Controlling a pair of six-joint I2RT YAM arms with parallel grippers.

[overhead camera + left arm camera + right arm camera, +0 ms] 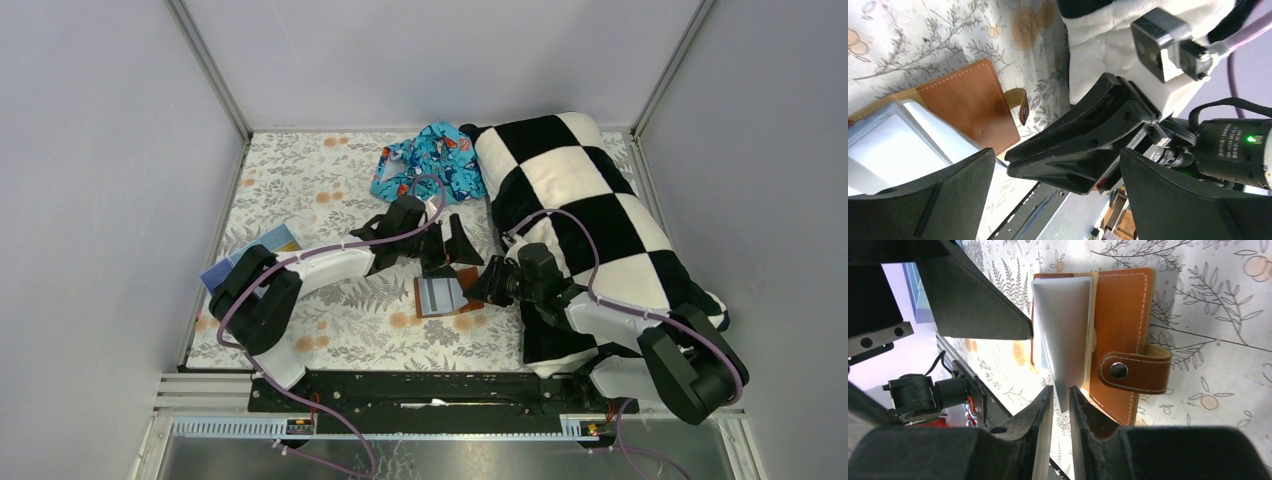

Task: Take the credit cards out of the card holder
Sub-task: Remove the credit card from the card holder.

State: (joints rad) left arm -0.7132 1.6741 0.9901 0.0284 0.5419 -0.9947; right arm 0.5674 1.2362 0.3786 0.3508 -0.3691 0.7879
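Near the middle of the floral-patterned table, the reddish-brown card holder is laid flat, its snap strap turned out to one side. A pale blue-grey stack of plastic sleeves is seen over it, one narrow end pinched between the fingers of the right gripper. The left gripper is spread wide, just beyond the holder. A checkered cushion is lying to the right.

You have plain pale grey walls on three sides, joined by aluminium corner posts. The tabletop carries a white floral cover with orange blossoms. Light even, shadows soft.
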